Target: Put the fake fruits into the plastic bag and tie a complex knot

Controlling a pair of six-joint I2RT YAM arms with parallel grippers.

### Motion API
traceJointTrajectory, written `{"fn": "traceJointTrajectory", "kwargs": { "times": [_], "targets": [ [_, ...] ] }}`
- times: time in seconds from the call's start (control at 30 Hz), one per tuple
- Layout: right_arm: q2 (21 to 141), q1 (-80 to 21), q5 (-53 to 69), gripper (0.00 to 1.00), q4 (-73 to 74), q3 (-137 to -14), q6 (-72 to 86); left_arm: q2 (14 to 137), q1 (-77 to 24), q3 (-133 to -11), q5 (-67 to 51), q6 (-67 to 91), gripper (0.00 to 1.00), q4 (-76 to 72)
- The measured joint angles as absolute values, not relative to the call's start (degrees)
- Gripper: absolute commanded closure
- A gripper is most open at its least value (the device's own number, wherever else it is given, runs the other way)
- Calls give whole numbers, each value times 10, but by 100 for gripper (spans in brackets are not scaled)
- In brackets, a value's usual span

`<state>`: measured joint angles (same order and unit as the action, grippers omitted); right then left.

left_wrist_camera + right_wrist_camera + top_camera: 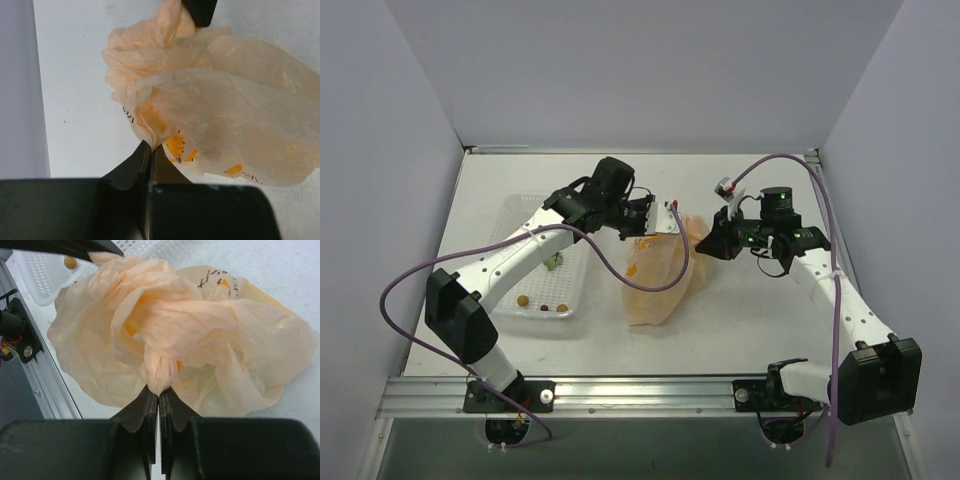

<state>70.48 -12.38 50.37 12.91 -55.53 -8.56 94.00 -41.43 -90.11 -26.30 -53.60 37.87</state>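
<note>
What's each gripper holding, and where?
Both hold the plastic bag: the left gripper pinches a bunched fold of film, the right gripper a twisted gather. Which part of the bag each comes from can't be told.

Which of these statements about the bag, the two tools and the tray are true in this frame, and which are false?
1. The left tool is shut on a fold of the thin peach-orange plastic bag. True.
2. The right tool is open and clear of the bag. False: it is shut on a gathered twist of the bag.
3. The bag lies inside the white plastic mesh tray. False: it sits on the table beside the tray, on the tray's right in the top view.
4. A few small round orange-brown bits lie in the tray. True.
</note>
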Motion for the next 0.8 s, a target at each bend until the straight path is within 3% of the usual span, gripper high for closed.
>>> {"fn": "traceJointTrajectory", "kwargs": {
  "times": [0.37, 0.8],
  "targets": [
    [645, -31, 511, 100, 232, -540, -201, 971, -327, -895, -260, -414, 100, 373],
    [678, 43, 520, 100, 302, -566, -311, 974, -300, -895, -291, -355, 100, 373]
  ]
}}
